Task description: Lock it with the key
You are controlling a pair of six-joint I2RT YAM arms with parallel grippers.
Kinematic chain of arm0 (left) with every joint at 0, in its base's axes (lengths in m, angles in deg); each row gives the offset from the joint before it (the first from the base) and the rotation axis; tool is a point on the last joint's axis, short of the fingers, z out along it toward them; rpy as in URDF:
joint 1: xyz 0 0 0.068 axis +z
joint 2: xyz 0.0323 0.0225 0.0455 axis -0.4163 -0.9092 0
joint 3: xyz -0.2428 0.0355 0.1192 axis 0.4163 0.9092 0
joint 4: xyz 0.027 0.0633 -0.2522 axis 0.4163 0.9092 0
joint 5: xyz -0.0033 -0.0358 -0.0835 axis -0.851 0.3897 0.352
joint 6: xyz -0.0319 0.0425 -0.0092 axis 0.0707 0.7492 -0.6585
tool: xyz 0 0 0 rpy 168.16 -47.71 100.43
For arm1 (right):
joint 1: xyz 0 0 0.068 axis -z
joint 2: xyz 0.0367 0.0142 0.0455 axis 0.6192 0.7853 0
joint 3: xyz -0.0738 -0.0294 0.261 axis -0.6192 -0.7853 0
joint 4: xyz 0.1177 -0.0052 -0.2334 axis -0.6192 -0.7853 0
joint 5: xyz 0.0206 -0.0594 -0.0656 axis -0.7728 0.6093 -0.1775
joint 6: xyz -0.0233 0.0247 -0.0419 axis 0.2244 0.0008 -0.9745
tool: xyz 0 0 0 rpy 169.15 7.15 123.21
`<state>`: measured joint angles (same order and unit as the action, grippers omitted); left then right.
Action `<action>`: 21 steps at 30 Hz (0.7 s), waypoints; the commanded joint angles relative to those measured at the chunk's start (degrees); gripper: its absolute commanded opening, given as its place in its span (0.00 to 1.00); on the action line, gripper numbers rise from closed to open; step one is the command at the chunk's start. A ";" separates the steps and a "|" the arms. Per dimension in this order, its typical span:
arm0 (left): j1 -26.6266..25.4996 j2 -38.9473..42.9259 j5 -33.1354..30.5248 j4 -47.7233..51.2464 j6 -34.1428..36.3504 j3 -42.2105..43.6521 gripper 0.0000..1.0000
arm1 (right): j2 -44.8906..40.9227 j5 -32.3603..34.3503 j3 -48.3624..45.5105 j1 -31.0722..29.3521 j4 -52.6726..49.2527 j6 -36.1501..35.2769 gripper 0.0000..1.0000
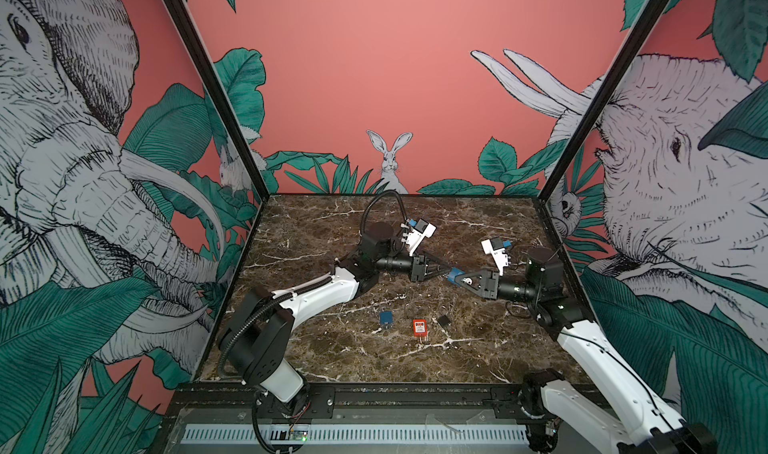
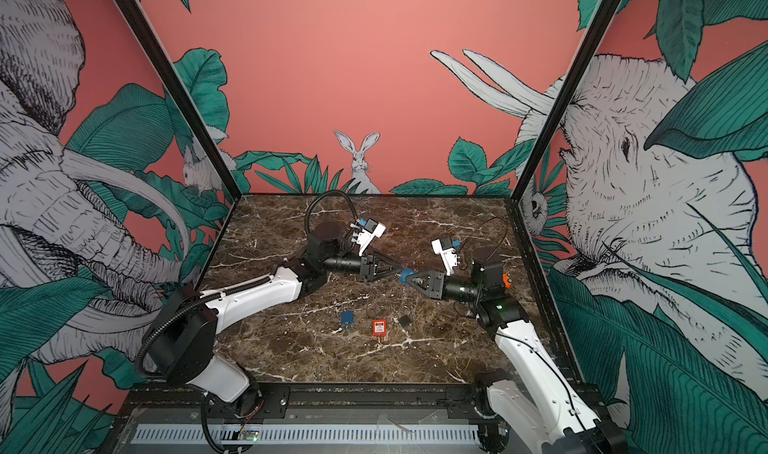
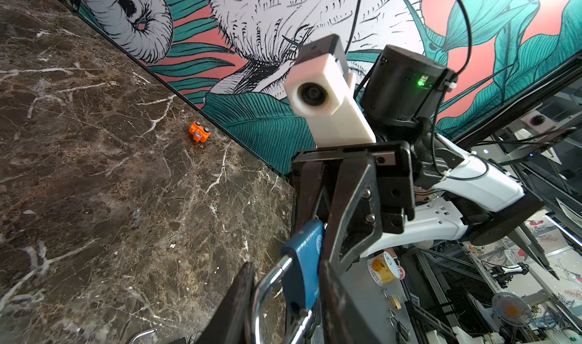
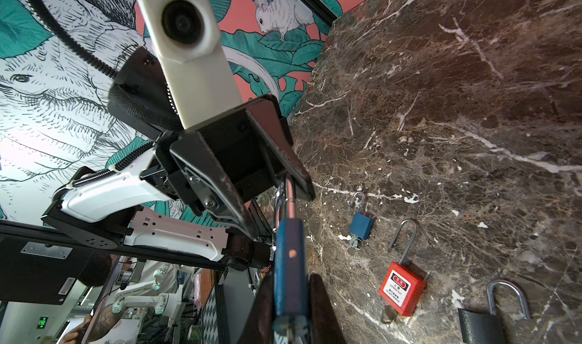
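The padlock (image 1: 456,274) hangs in the air above the middle of the table (image 1: 324,348), caught between the two grippers, which meet tip to tip in both top views. Its blue body (image 4: 289,263) sits clamped between the jaws of the right gripper (image 1: 452,279), which are closed on its flat sides. In the right wrist view a bit of metal (image 4: 288,328) pokes from the keyhole end at the frame edge, too cropped to tell whether it is the key. The chrome shackle (image 4: 289,194) points away from the body into the left gripper (image 1: 445,271). The left wrist view shows the shackle (image 3: 261,289) lying between that gripper's two dark fingers (image 3: 236,298), against one of them. I cannot tell whether these jaws pinch it or merely straddle it. Three more locks lie flat in a row on the table nearer the front edge, well apart from the arms: a small blue lock (image 4: 361,225) with its shackle shut, a red lock (image 4: 401,287) with a long raised shackle and a brass key (image 4: 387,315) at its bottom, and a black lock (image 4: 482,326). A small orange thing (image 3: 199,132) sits on the table near the side wall.
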<state>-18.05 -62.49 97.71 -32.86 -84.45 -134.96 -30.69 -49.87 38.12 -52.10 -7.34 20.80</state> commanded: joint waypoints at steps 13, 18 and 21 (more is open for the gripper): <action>-0.21 4.13 0.02 1.49 0.65 1.69 0.16 | -1.26 -0.89 2.17 0.70 -0.06 -4.04 0.00; -0.15 3.73 0.16 2.25 0.92 1.23 0.12 | -1.17 -0.60 1.66 0.92 -0.02 -5.11 0.00; -0.15 3.66 0.36 2.31 0.83 1.16 0.08 | -1.17 -0.73 1.18 1.23 0.27 -5.47 0.00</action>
<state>-17.94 -61.09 97.19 -31.00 -84.47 -133.58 -31.28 -51.18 38.32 -51.34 -9.83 16.43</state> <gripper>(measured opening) 0.133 0.137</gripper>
